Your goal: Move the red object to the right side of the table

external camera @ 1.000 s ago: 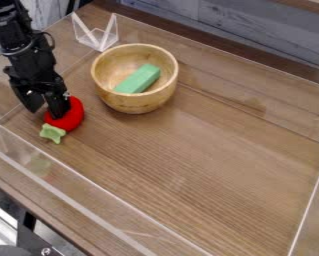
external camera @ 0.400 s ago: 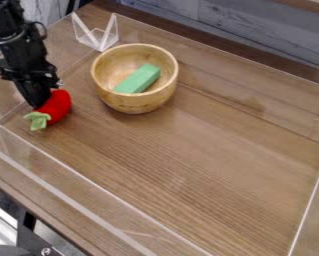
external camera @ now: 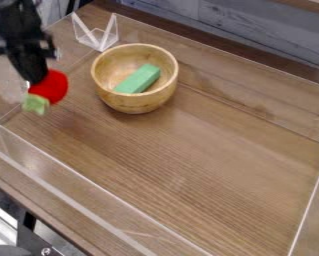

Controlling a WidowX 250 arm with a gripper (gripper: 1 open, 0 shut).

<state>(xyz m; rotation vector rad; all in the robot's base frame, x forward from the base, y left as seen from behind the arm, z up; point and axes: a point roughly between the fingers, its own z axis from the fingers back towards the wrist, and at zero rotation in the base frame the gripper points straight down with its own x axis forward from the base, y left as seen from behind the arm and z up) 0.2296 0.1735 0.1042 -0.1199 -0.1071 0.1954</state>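
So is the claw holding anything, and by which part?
Yes: the claw grips the red object by its upper red end, clear of the table, leafy stem hanging down.

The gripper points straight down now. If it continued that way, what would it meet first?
The gripper is shut on the red object, so that toy would touch first, on bare table near its left edge. Nothing else seems to lie beneath, though depth is unclear.

Open: table (external camera: 215, 150) wide open across the centre and right | Blocker: wooden bowl (external camera: 138, 104) holding green block (external camera: 138, 78), back-left | Limits: low clear acrylic walls (external camera: 314, 190) along the edges
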